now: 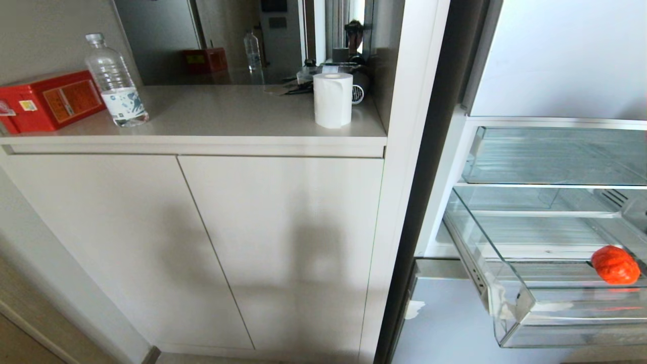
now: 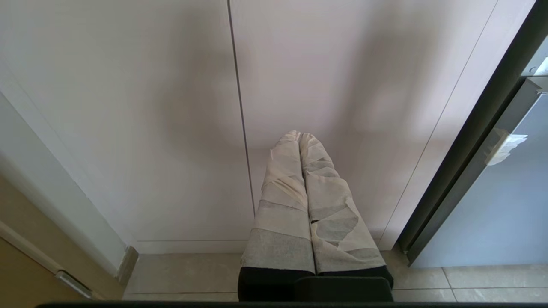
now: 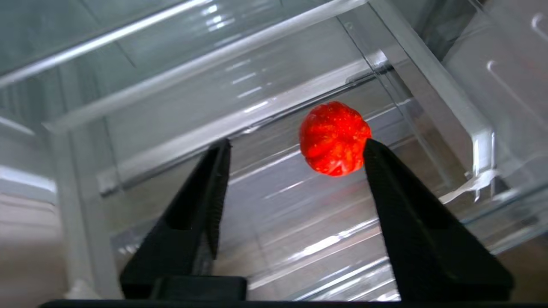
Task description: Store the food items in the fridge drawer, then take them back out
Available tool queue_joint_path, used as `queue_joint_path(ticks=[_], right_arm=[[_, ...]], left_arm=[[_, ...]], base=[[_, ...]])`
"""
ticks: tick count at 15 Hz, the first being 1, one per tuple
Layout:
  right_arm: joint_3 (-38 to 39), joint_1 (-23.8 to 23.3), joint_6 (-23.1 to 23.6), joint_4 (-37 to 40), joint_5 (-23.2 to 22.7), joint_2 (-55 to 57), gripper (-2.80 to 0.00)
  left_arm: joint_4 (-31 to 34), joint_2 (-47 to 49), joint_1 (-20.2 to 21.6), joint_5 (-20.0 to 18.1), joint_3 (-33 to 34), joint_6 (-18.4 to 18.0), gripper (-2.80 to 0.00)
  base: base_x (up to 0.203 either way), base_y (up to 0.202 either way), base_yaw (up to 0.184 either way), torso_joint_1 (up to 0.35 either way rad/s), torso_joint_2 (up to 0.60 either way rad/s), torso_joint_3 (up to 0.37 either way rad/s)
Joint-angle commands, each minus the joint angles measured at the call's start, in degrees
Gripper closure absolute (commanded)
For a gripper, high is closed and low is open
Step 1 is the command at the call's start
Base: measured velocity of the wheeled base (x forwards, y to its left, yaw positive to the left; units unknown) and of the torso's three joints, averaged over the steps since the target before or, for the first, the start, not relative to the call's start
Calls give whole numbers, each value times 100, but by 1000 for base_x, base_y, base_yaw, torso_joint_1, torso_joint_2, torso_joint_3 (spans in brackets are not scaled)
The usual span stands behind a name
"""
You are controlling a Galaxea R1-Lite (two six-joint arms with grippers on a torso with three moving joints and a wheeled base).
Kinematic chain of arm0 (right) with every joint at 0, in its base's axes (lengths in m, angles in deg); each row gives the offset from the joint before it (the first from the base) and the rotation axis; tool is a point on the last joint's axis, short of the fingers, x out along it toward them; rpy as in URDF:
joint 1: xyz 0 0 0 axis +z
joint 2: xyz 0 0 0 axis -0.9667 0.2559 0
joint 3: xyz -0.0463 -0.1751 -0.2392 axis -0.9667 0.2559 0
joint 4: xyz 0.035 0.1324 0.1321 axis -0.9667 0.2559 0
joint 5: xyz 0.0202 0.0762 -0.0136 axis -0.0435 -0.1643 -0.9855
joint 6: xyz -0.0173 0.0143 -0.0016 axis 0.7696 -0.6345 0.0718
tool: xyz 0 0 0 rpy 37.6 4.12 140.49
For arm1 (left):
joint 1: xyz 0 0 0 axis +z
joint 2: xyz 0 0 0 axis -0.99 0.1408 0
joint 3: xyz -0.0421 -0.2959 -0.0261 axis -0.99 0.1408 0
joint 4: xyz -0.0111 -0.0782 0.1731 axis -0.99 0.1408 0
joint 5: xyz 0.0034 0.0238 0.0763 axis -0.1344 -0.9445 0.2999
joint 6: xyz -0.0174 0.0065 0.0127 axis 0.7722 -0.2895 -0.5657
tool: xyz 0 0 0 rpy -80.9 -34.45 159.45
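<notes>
I see one red tomato point(image 3: 334, 137) lying on the ridged floor of the pulled-out fridge drawer point(image 1: 520, 308), toward its right side, so storing looks under way. My right gripper point(image 3: 295, 149) hangs above the drawer with fingers spread wide and holding nothing; the tomato sits beyond the tips, close by one finger. The left gripper point(image 2: 300, 137) is pressed together, parked low facing the cabinet doors point(image 1: 192, 242)
</notes>
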Motion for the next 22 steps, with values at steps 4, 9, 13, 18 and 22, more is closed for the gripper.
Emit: queue_joint_path(ticks=[4, 9, 13, 18, 22], right_arm=[[-1454, 67, 579, 1028, 106, 1561, -280], [-2073, 81, 779, 1086, 424, 2708, -280], [-2290, 75, 782, 1070, 478, 3247, -280], [-2328, 75, 782, 1069, 543, 3326, -280], [-2278, 75, 800, 1078, 578, 3282, -280]], left_arm=[[0, -11, 1, 0, 0, 4, 0], [0, -11, 1, 0, 0, -2, 0], [0, -11, 1, 0, 0, -2, 0], [0, -11, 1, 0, 0, -2, 0], [0, -11, 1, 0, 0, -2, 0]], base=[[0, 0, 0, 0, 0, 0], [0, 0, 0, 0, 0, 0], [0, 0, 0, 0, 0, 0], [0, 0, 0, 0, 0, 0], [0, 0, 0, 0, 0, 0]])
